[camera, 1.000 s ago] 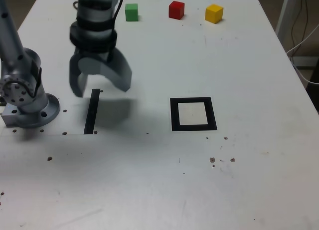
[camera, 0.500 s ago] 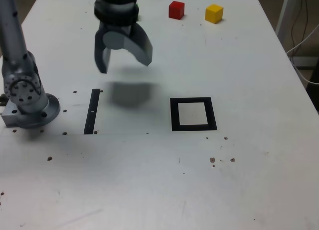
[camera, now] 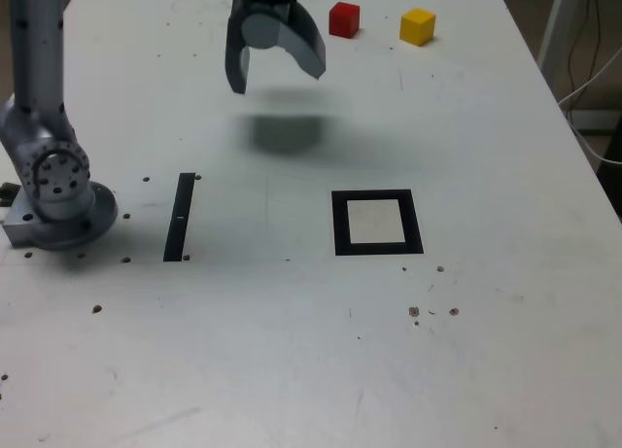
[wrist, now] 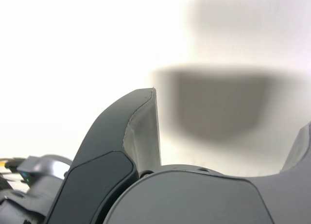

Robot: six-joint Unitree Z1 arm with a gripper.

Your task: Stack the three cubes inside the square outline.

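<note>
In the exterior view the red cube [camera: 343, 18] and the yellow cube [camera: 418, 26] sit apart near the table's far edge. The green cube is hidden where the arm now stands. My gripper [camera: 276, 77] hangs open above the table at the far side, just to the exterior view's left of the red cube, with nothing between its grey fingers [camera: 313, 57]. The square outline [camera: 338, 224] lies empty nearer the camera, towards the right. The wrist view shows the gripper [wrist: 231, 110] with its jaws spread, part of the arm at the lower left, and a dark shadow on white table.
The arm's grey base [camera: 56, 200] stands at the exterior view's left edge. A narrow black strip [camera: 180, 217] lies beside it. Small dark specks dot the near part of the white table [camera: 292, 351]. Cables hang past the table's right side.
The gripper has travelled from near the black strip towards the far edge and the exterior view's right, covering the green cube. Its jaws stayed open.
</note>
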